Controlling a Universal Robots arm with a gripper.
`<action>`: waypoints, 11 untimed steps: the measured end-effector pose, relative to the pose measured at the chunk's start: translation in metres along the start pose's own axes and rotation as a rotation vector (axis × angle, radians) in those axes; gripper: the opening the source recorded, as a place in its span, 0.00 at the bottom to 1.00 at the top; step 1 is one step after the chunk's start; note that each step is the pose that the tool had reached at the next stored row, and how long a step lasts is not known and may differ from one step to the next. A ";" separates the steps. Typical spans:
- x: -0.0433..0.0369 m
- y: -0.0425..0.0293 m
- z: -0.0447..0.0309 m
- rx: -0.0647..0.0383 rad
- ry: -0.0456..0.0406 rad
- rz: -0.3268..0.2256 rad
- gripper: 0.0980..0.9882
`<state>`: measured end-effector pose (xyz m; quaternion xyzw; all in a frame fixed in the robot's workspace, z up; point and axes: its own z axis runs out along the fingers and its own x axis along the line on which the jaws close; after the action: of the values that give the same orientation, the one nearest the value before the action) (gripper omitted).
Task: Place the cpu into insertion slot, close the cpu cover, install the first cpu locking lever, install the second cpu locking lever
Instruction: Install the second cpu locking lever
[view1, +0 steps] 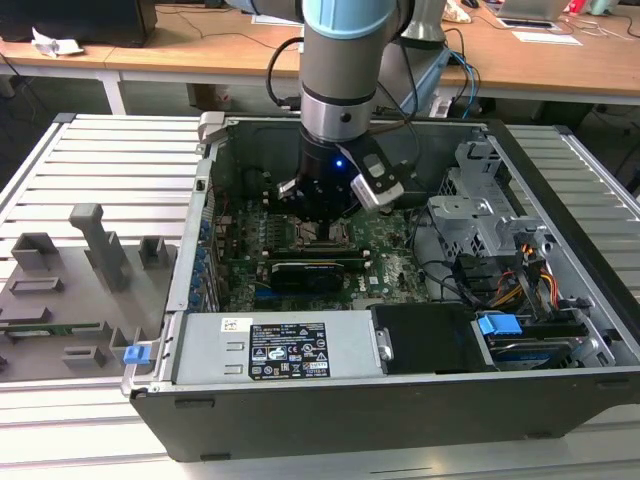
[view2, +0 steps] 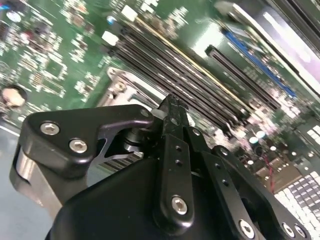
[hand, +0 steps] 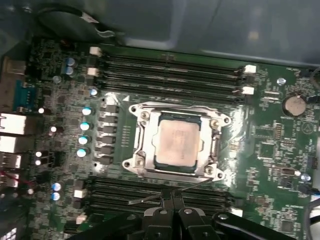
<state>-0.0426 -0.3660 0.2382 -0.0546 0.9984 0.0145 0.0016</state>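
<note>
CPU seated in the socket, cover down over it

The cpu (hand: 176, 142), a flat square chip with a dull silver-grey top, lies level inside the insertion slot (hand: 145, 131), the square socket on the green board between two banks of long black memory slots. The cpu cover (hand: 212, 142), a thin silvery metal frame, lies flat around the chip, whose top shows through its large square window. A thin metal lever (hand: 167, 192) runs slantwise just beside one edge of the socket, raised off the board. In the exterior view the insertion slot (view1: 322, 236) sits at the middle of the board, directly below the arm, partly hidden.
</note>
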 end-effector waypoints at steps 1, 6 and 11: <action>0.0034 0.0001 0.0000 -0.001 0.0000 0.000 0.01; 0.0122 0.0001 0.0029 -0.012 -0.0012 0.000 0.01; 0.0173 -0.0038 0.0071 -0.029 -0.0032 0.000 0.01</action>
<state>-0.0594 -0.3715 0.2310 -0.0546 0.9981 0.0288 0.0025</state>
